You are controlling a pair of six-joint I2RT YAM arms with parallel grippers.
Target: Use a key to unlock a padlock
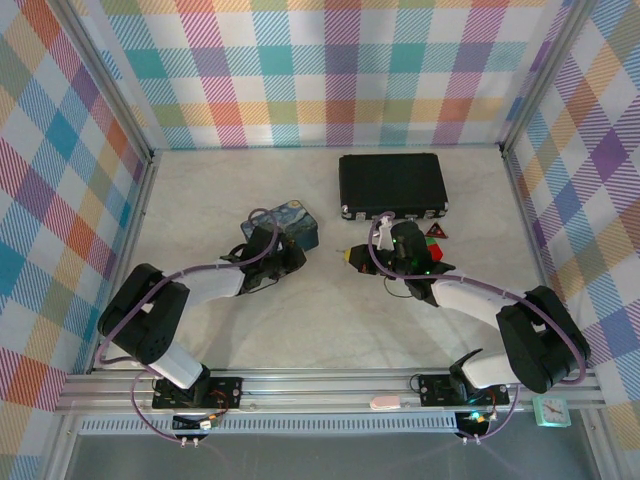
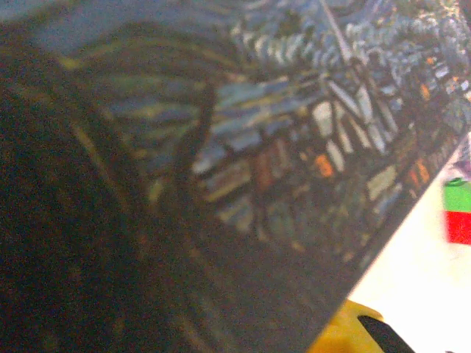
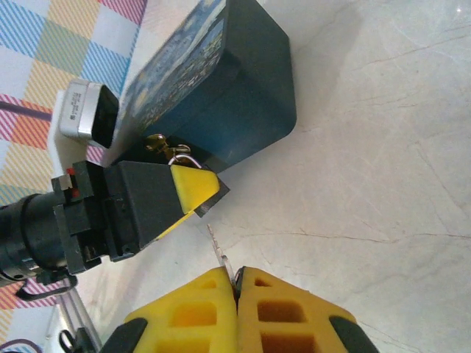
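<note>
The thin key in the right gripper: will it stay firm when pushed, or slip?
The key looks thin and smooth, so it may pivot inside the right gripper. Little of it sticks out, so bending seems unlikely.

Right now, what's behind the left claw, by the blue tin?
The padlock shows its thin silvery shackle and a bit of its brass body, peeking out between the left claw and the blue tin. The claw covers the rest.

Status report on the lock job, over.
Right gripper shut on key, blade out. Left gripper beside blue tin, grip unclear. Padlock shackle at its tip, apart from key. Left fingertip between.
</note>
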